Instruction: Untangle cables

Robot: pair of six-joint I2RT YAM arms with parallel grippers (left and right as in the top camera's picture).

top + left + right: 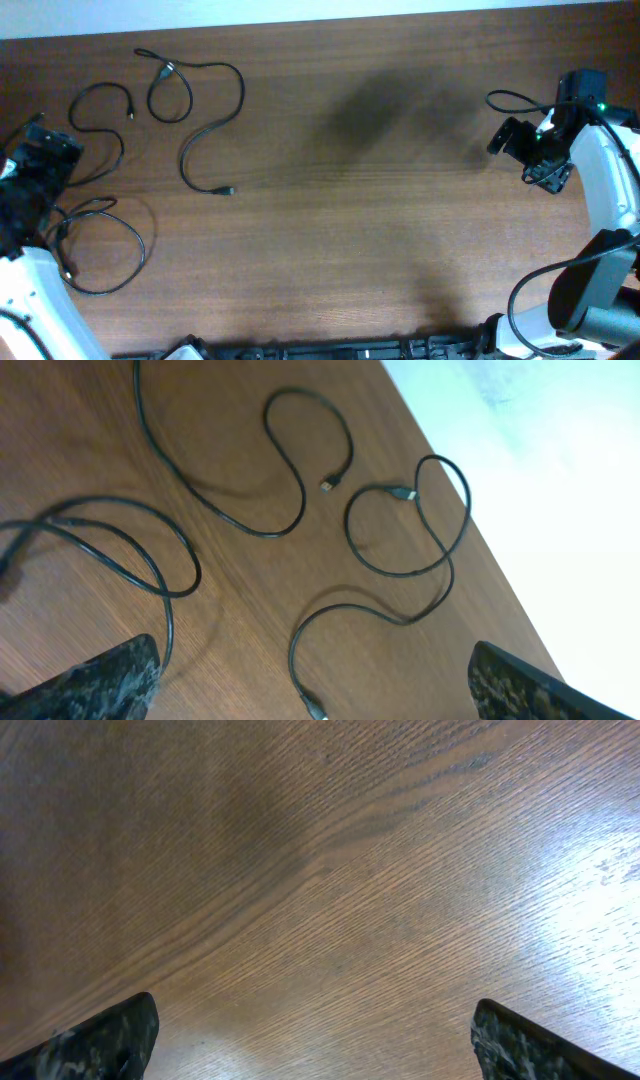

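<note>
Three thin black cables lie apart on the left part of the wooden table. One cable (215, 120) curls at the back and ends in a plug near the middle left; in the left wrist view (440, 550) its plug end lies between my fingers. A second cable (95, 95) snakes at the far left, also in the left wrist view (300, 490). A third cable (130, 235) loops by the left arm and shows in the left wrist view (120, 555). My left gripper (45, 165) (310, 657) is open and empty. My right gripper (510, 138) (315, 1012) is open and empty over bare wood.
The table's far edge (320, 20) meets a white wall, seen in the left wrist view (560, 480) at the right. The right arm's own thicker black wire (520, 100) loops by its wrist. Arm bases stand at the front edge (330, 350).
</note>
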